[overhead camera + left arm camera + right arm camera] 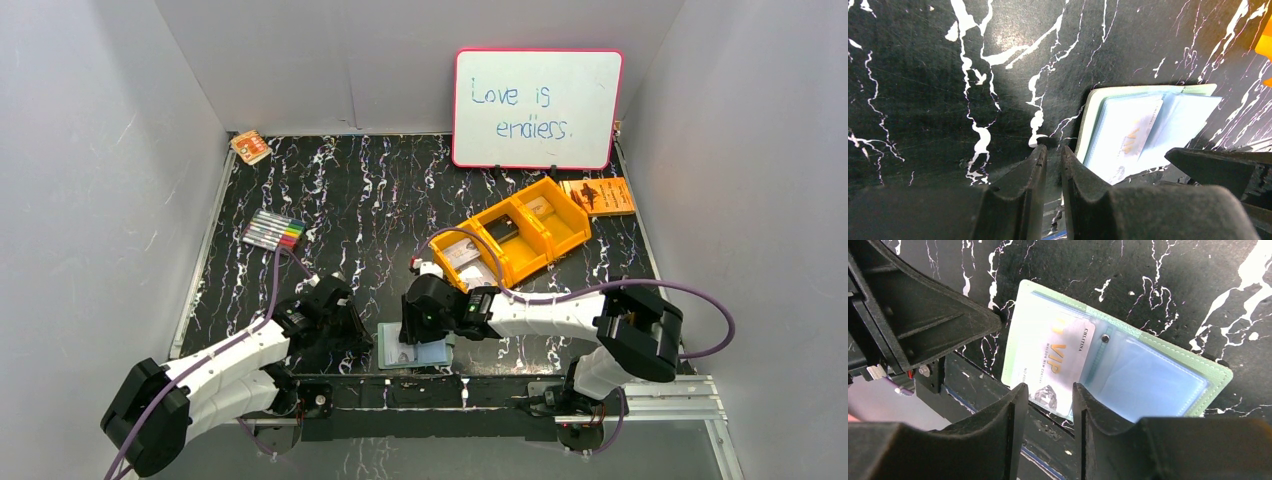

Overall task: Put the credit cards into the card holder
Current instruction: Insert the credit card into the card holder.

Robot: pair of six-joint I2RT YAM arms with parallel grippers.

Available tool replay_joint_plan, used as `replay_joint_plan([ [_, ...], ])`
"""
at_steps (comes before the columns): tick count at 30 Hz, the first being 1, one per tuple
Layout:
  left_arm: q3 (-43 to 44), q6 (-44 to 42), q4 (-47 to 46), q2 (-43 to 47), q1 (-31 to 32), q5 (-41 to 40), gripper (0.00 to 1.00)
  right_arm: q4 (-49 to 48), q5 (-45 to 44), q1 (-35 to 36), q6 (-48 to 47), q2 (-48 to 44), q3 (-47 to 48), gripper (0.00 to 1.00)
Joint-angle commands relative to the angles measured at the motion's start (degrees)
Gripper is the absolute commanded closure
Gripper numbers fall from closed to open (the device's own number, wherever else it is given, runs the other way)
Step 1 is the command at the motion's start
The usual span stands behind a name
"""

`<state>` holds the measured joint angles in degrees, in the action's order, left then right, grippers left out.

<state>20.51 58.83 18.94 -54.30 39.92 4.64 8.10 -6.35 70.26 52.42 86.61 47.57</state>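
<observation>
At the bottom of the right wrist view, the right gripper [1048,390] is seen part-open with nothing clamped. Through its gap one credit card [1068,350] is seen lying straight in the opened card holder's left pocket at frame centre, and how far it is pocketed cannot be told. The left gripper [1053,149] is seen nearly closed on nothing, its tips just beside the holder's left edge. If the card is pushed, it may be jammed at the pocket mouth, or the unpinned holder may be slid along the table [1148,280].
</observation>
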Motion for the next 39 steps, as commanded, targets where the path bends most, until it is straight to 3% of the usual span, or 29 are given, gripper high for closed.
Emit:
replay_joint_plan([
  [1,0.67,-0.03,1.89,-0.26,0.16,-1.44,0.84,1.62,-2.30,0.32,0.53,-1.90,-0.02,0.60],
  [5,0.63,-0.03,1.13,-1.87,0.16,-1.01,0.84,3.73,-2.70,0.32,0.48,-0.83,0.76,0.88],
  [9,0.58,-0.20,0.44,-3.26,0.16,-0.58,0.85,6.27,-3.02,0.32,0.49,0.82,1.79,1.00],
  [39,-0.74,-1.27,-4.95,-7.98,0.15,3.38,0.87,2.44,0.85,0.40,-1.96,5.50,4.44,1.00],
])
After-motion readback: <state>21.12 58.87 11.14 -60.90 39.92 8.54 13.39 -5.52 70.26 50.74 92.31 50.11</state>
